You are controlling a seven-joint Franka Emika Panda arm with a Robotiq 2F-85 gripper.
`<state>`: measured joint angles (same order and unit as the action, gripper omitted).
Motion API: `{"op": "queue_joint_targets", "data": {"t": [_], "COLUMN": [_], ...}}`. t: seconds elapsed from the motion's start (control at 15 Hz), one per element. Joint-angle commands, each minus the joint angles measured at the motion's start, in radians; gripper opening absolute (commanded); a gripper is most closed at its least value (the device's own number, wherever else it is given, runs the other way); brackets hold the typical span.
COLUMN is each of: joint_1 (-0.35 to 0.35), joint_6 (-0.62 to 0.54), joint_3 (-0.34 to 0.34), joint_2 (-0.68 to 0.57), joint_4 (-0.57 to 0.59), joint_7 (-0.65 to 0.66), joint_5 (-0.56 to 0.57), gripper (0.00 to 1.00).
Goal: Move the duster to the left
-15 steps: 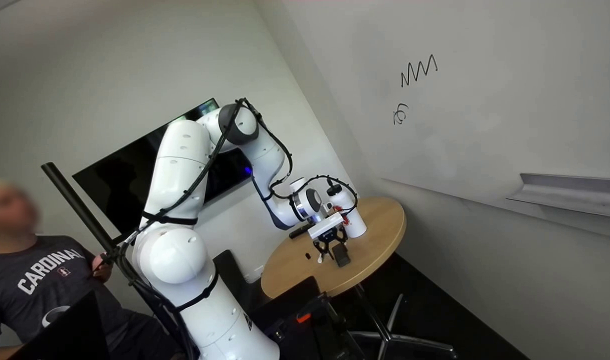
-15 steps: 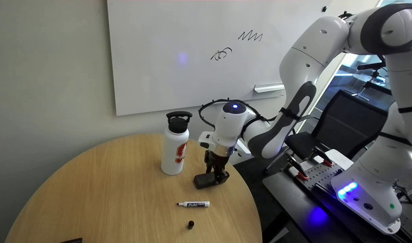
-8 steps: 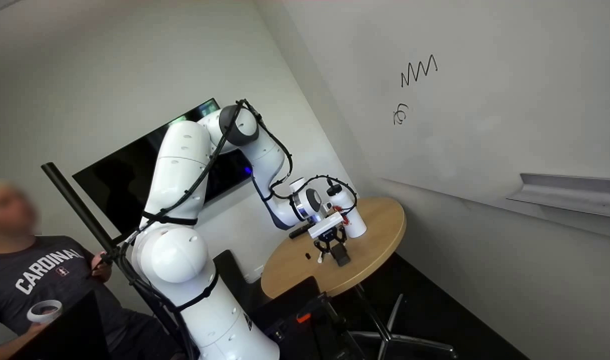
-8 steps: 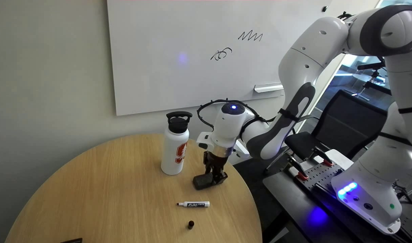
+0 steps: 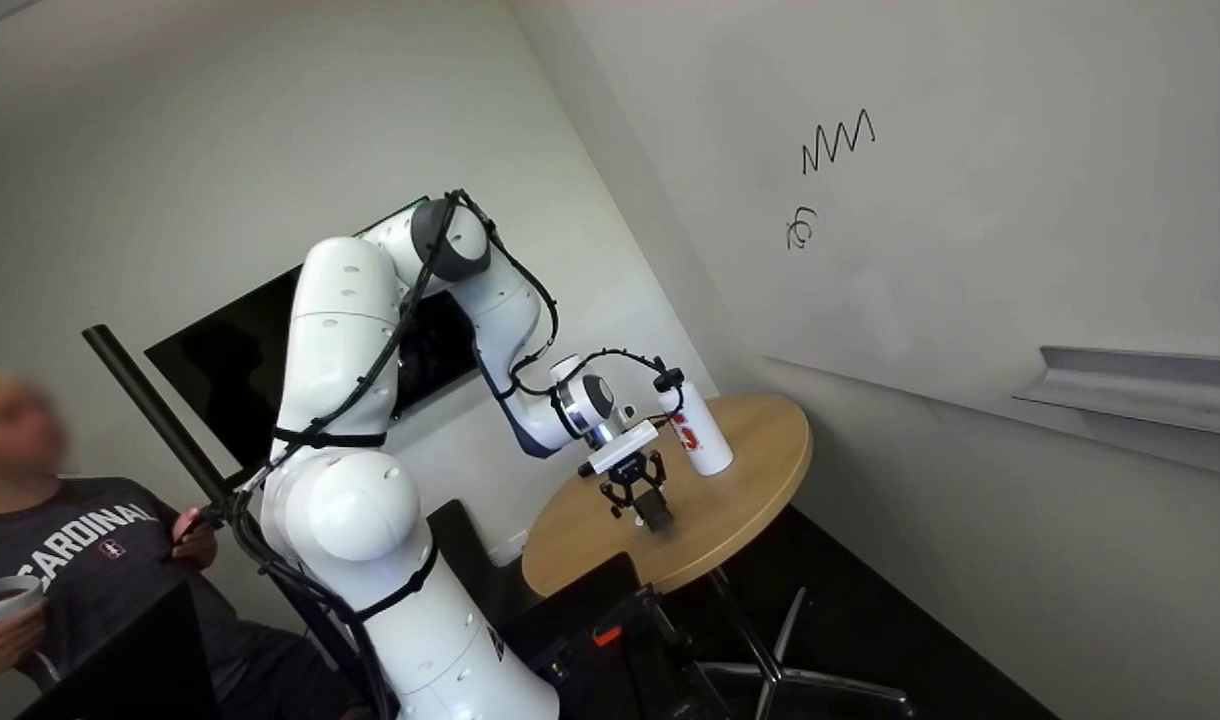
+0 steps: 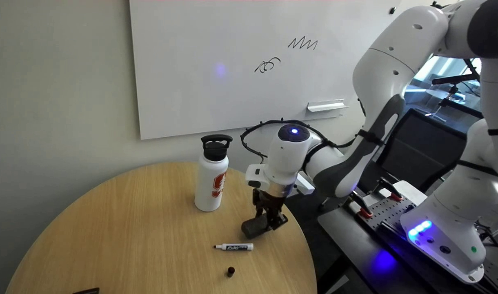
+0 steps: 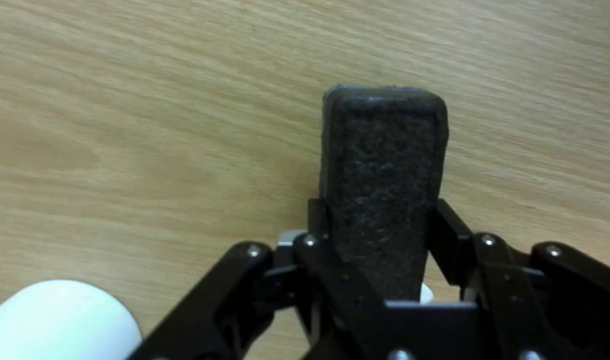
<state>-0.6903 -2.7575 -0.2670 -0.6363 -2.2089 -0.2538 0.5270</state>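
- At the far left of an exterior view ran a plain greyish wall (image 6: 61, 102).
- In front of it stood a round table (image 6: 122, 228), its top pale wood with a fine grain.
- A dark object (image 6: 87, 291) lay near the table's front, cut off by the view's lower edge, too little shown to name.
- A whiteboard (image 6: 192, 94) on the wall bore a looped scrawl (image 6: 267, 65) and a zigzag (image 6: 302, 43), both black.
- A white bottle (image 6: 208, 183) with a black lid and a red mark stood upright on the table.
- A white marker (image 6: 236, 247) lay with its dark tip to the left, a small dark cylinder (image 6: 230, 272) near it.
- The duster (image 7: 385, 140) was at the table's right-hand part, near the marker: a blackish-brown rectangular block, round-cornered, with a raised rim about a rough face and a greyish line along its far end. Whether it touched the wood could not be told.
- The gripper (image 7: 380, 215) had hold of it, fingers parted only by its width, one against each long side.
- A white arm (image 6: 377, 73) reached in from the right.
- Further right were a dark bench (image 6: 339, 234) and a black chair (image 6: 424, 147).
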Motion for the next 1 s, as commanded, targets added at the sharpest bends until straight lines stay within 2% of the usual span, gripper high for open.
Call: {"op": "queue_joint_targets", "data": {"t": [0.0,0.2,0.47,0.67,0.93], "joint_1": [-0.055,-0.089,-0.095,-0.092,-0.109], "joint_6": [0.033,0.023,0.035,0.089,0.17], "joint_3": [0.002,-0.011,-0.077,-0.133,-0.138], "joint_2": [0.141,0.198,0.221,0.194,0.149], "joint_4": [-0.11,-0.147,-0.118,-0.047,0.083], "joint_7": [0.04,0.017,-0.071,-0.185,-0.297], "joint_5": [0.024,0.052,0.083,0.081,0.123], "gripper": [0.27,0.27,0.27,0.27,0.27]}}
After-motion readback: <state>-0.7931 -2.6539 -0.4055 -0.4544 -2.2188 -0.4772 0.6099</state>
